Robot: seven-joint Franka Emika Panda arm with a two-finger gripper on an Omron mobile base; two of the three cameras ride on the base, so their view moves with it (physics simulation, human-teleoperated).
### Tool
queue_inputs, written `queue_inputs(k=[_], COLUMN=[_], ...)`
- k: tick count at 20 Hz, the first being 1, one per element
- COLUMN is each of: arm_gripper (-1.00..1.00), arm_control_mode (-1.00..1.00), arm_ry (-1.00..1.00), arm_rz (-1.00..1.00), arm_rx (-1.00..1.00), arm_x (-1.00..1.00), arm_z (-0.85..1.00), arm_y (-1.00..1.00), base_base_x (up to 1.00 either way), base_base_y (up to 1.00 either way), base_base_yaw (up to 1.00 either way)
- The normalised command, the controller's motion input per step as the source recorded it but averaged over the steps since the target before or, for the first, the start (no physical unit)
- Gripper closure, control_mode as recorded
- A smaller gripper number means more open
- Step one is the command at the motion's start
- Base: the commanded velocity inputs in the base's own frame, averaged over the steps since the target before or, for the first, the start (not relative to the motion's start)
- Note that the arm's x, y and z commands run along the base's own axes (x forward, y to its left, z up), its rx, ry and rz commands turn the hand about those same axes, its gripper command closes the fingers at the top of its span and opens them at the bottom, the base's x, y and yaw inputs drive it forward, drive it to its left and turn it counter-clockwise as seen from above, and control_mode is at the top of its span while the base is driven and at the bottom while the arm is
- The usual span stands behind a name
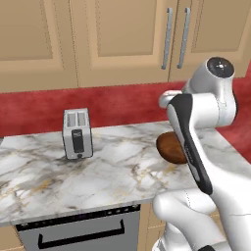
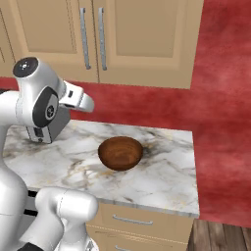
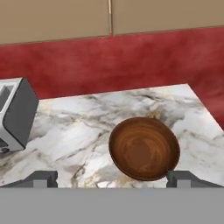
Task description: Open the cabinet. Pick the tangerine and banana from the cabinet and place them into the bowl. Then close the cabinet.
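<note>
1. From my remote seat: the claw (image 3: 112, 178) has its two dark tips spread wide at the bottom of the hand view, nothing between them, pinching nothing.
2. The bowl (image 3: 144, 148) sits upright on the marble worktop (image 3: 83, 127), below the claw, and I see it hollow with no fruit inside. In the right base view the bowl (image 2: 120, 153) is mid-worktop, toward the right end; in the left base view the bowl (image 1: 169, 146) is half hidden behind my arm's forearm.
3. The cabinet (image 1: 137, 39) hangs on the wall above the worktop, both doors shut, two long silver bar handles (image 1: 167, 38) side by side at the seam. Same cabinet (image 2: 122, 39) in the right base view, doors flush, closed.
4. Tangerine and banana: can't see them, presumably hidden, can't tell where.
5. A silver toaster (image 1: 77, 134) stands upright on the worktop, well apart from the bowl on its left; in the hand view the toaster (image 3: 15, 114) is at the left edge.
6. Red wall (image 2: 220, 98) behind the worktop. A dark oven front with bar handle (image 1: 81, 238) below the worktop edge.
7. Writing/brands: none readable on toaster, bowl or cabinet.
</note>
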Motion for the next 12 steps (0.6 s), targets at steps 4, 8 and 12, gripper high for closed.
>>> queue_inputs(k=[4, 8, 12], arm_gripper=[-1.0, -1.0, -1.0], arm_control_mode=[-1.0, -1.0, -1.0], arm_ry=[-0.12, -0.09, -0.06], arm_rz=[-0.03, 0.0, 0.0], arm_rx=[0.0, 0.0, 0.0], arm_x=[0.0, -0.02, 0.0], arm_z=[0.52, 0.52, 0.41], arm_y=[-0.14, -0.21, -0.15], base_base_x=[0.0, 0.0, 0.0], base_base_y=[0.0, 0.0, 0.0], base_base_yaw=[0.0, 0.0, 0.0])
